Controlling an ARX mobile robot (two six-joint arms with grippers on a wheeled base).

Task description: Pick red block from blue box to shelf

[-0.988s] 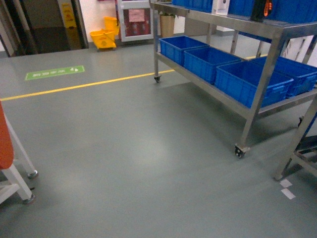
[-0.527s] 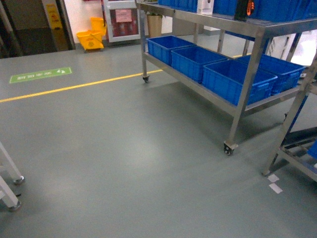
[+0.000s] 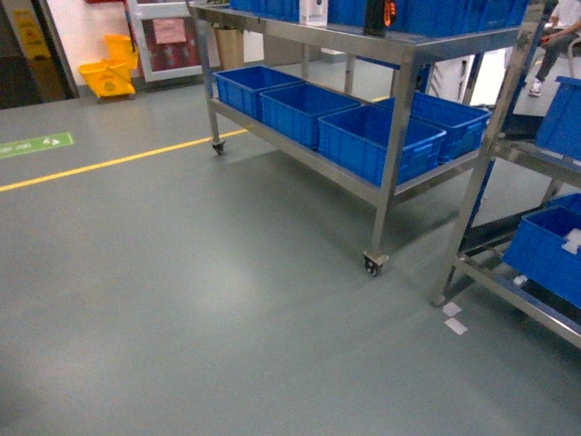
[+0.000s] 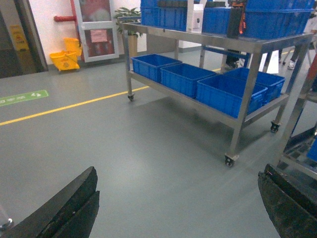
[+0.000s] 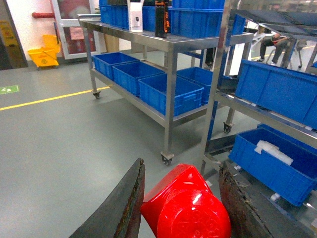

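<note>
Floor (image 3: 227, 300) of grey-green fills the left of the head view, crossed by a yellow line (image 3: 109, 162), with a yellow mop bucket (image 3: 107, 77) against the far wall. Left gripper (image 4: 178, 208) is seen with its jaws spread wide and nothing between them. Further right the shelf (image 3: 390, 118) of steel stands on castors, dark blue crates (image 3: 377, 141) lined up on its lower tier. Right gripper (image 5: 181, 203) is seen pinching the red block (image 5: 185, 206) between its fingers, well short of the shelf.
</note>
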